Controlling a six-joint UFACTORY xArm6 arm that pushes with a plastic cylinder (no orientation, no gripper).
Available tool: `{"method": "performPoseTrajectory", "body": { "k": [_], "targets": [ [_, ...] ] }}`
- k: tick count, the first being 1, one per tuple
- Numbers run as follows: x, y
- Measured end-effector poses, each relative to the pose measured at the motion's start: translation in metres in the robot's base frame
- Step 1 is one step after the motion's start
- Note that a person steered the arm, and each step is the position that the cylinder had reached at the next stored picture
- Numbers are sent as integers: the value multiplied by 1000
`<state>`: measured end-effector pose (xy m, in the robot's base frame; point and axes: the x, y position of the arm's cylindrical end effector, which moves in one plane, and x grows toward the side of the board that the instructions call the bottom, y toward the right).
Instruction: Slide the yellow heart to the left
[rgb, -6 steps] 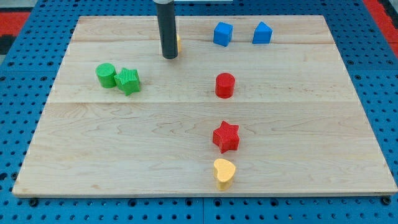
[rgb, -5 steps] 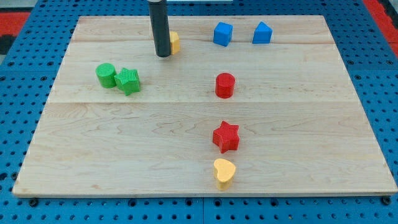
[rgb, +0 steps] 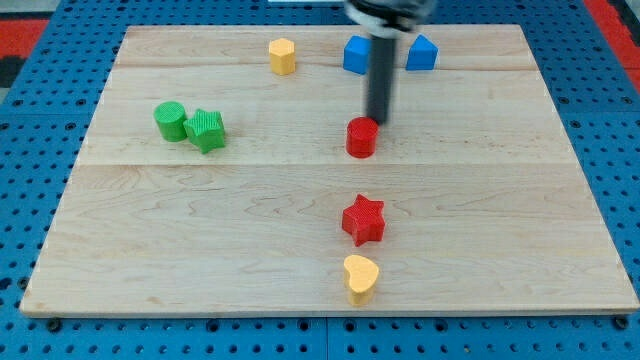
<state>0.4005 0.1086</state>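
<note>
The yellow heart lies near the board's bottom edge, a little right of centre. A red star sits just above it. My tip is far above the heart, just above and to the right of the red cylinder, close to it or touching. The rod is blurred.
A second yellow block sits near the view's top. Two blue blocks lie at the top right, the rod crossing between them. A green cylinder and a green star touch at the left. The wooden board lies on a blue pegboard.
My tip has swung from beside the top yellow block, at the top left of centre, rightward and down to the red cylinder. The top yellow block is now uncovered. Only that block has visibly moved, a little toward the back.
</note>
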Motion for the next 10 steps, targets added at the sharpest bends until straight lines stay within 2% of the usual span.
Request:
{"method": "performPoseTrajectory", "body": {
  "k": [1,2,3,4,6,7,10],
  "targets": [
    [98,103],
    [209,130],
    [217,79],
    [209,-22],
    [151,-200],
    [147,-226],
    [126,-227]
  ]
}}
